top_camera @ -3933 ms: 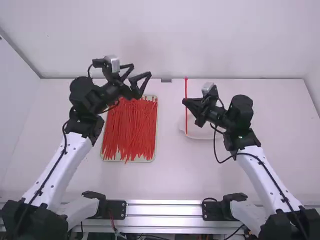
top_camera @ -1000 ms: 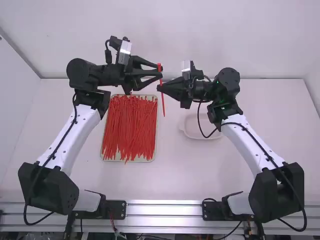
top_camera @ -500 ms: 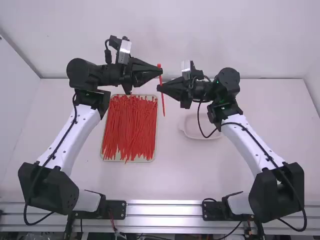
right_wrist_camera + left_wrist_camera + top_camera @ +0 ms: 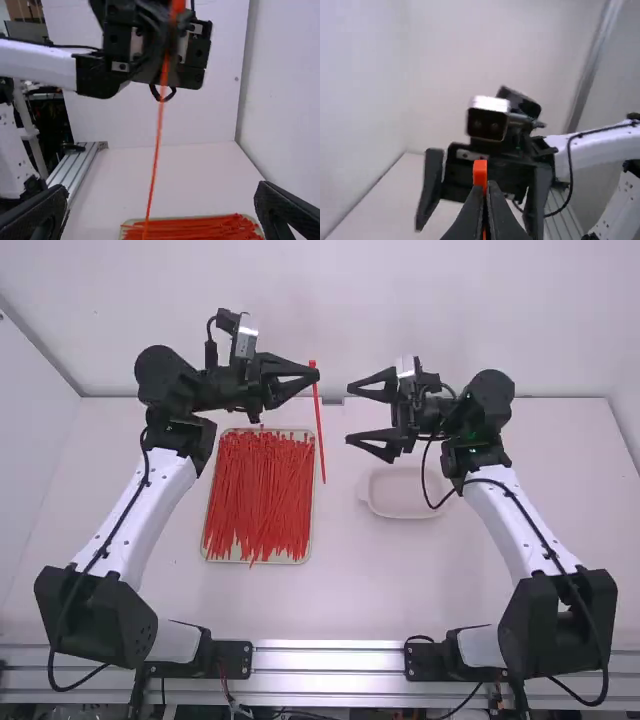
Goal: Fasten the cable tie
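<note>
Left claw: the left gripper [image 4: 308,370] is held in the air above the far end of the tray. Its fingers are pressed together on the head end of one cable tie. In the left wrist view the orange-red head pokes out just past the pinched tips.

Cable tie: the cable tie [image 4: 318,425] hangs down from that grip, nearly upright with a slight lean. In the high view its lower tip shows just by the tray's right edge. How far above the surface it ends I cannot tell.

Right claw: the right gripper [image 4: 363,416] faces the left one from just beside the tie, also raised off the table. Its fingers are spread wide and touch nothing. In the right wrist view its own two fingers sit far apart — the tie hangs farther off, in line with the gap between them.

Tray: a tan tray [image 4: 310,535] lies flat on the table below the left gripper.

Loose ties: a pile of red ties [image 4: 258,495] covers most of the tray, lying lengthwise, roughly parallel, some splayed at the near end.

Dish: a shallow white dish [image 4: 400,502] sits on the table near the tray's right side — just below the right gripper's fingers in the high view.

Table: the white table [image 4: 560,480] carries the tray and the dish.
</note>
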